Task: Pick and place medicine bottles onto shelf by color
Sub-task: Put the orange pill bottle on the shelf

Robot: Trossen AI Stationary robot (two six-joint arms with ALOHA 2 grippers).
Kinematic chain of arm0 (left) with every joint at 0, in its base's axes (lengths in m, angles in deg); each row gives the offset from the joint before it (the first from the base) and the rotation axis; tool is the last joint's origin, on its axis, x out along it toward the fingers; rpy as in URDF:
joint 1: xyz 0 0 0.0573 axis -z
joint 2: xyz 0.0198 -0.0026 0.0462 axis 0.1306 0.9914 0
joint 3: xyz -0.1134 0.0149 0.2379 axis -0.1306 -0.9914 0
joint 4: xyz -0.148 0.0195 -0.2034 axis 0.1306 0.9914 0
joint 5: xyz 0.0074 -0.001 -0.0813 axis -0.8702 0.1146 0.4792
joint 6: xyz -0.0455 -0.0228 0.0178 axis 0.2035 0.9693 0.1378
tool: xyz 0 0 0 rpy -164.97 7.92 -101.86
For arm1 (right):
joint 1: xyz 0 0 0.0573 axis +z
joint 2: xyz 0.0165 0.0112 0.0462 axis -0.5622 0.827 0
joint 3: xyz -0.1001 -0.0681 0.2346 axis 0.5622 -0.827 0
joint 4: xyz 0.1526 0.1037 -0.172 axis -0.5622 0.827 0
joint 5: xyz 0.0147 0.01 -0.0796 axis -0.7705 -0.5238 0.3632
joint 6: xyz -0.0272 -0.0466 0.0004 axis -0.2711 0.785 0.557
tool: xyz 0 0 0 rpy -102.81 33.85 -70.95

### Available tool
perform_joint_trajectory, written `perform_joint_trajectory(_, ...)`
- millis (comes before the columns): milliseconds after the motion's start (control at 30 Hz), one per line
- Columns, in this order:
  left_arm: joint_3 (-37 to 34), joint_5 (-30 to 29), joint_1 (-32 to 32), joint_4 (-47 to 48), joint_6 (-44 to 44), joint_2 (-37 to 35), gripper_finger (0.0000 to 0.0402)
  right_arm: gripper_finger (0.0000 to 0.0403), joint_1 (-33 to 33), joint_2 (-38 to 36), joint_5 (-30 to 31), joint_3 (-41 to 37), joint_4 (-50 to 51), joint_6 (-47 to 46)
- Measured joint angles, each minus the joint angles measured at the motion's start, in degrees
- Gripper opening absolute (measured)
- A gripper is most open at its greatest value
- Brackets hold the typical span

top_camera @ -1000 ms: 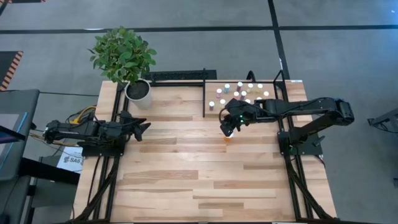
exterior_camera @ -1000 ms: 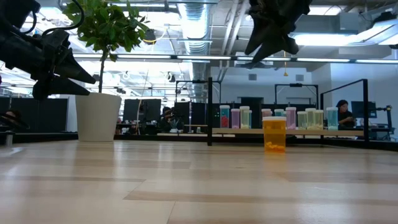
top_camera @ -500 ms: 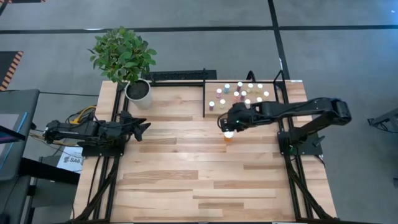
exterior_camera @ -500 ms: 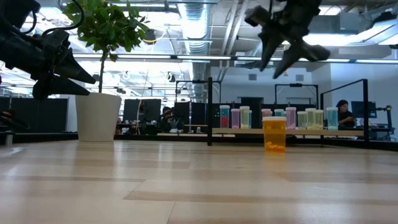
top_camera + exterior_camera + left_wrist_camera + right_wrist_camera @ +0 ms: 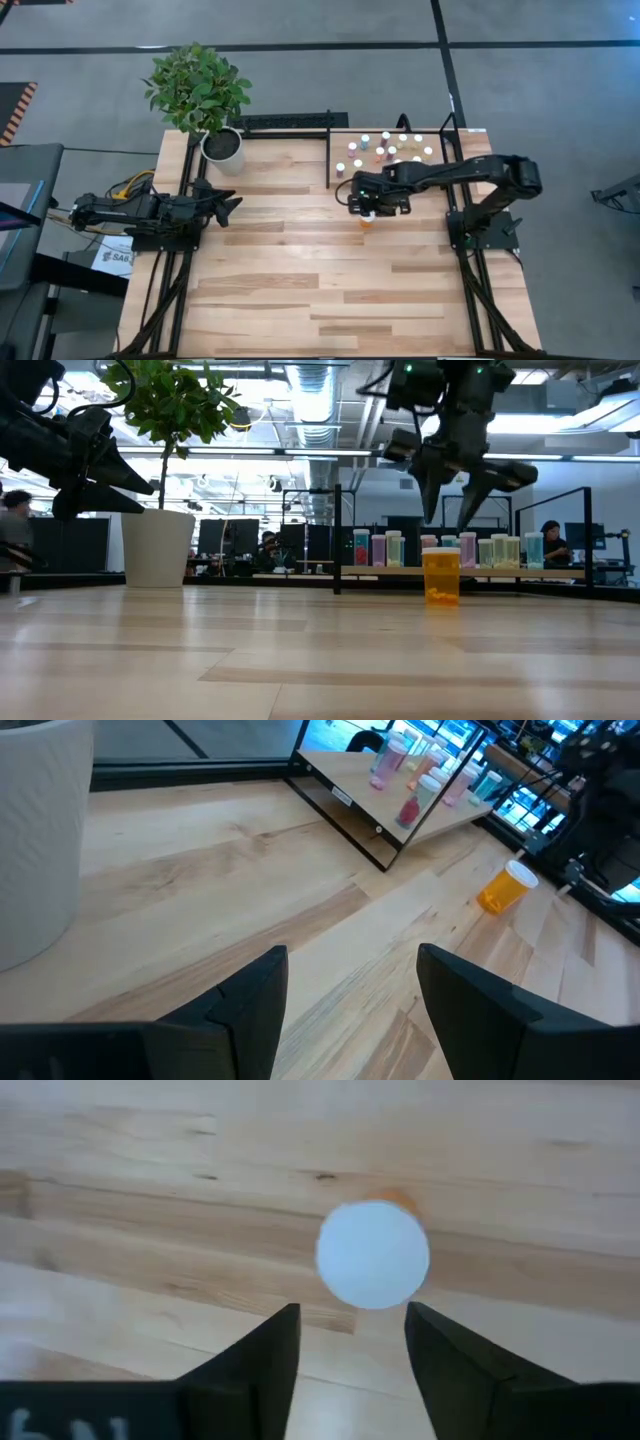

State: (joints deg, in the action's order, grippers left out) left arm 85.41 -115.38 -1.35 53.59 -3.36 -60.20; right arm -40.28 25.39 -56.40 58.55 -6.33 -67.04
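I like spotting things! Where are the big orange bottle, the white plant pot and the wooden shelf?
big orange bottle (image 5: 441, 577): low view, its orange body.
white plant pot (image 5: 158, 547): low view, its side.
wooden shelf (image 5: 346, 145): high view, bare wood corner.

Both robot arms are dark, almost black, and made of chunky jointed parts. The right tool (image 5: 460, 495) has two long, thin black fingers (image 5: 455, 1370) with flat slanted tips. A small green light glows on the part just above it. The left tool (image 5: 350, 1010) has the same black fingers. Yellow and orange cables sit behind the left arm's base.
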Motion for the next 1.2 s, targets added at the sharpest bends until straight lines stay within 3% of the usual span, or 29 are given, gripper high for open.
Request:
perform_joint_trajectory(333, 0.00, 0.11, 0.00, 0.00, 0.00, 0.00, 0.0210, 0.0286, -1.93, 2.73, -4.34, 0.01, 0.55, 0.67)
perform_joint_trajectory(700, 0.00, 0.70, 0.00, 0.02, 0.00, 0.00, 0.0210, 0.0337, -1.89, 6.16, -4.53, 0.02, 0.55, 0.48)
perform_joint_trajectory(967, 0.00, 0.86, 0.00, 0.02, 0.00, 0.00, 0.0210, 0.0358, -2.41, 10.76, -5.82, 0.02, -0.06, 0.50)
perform_joint_trajectory(1200, 0.00, 1.02, 0.00, 0.02, 0.00, 0.00, 0.0210, 0.0341, -3.49, 11.63, -5.74, 0.02, -0.65, 0.51)
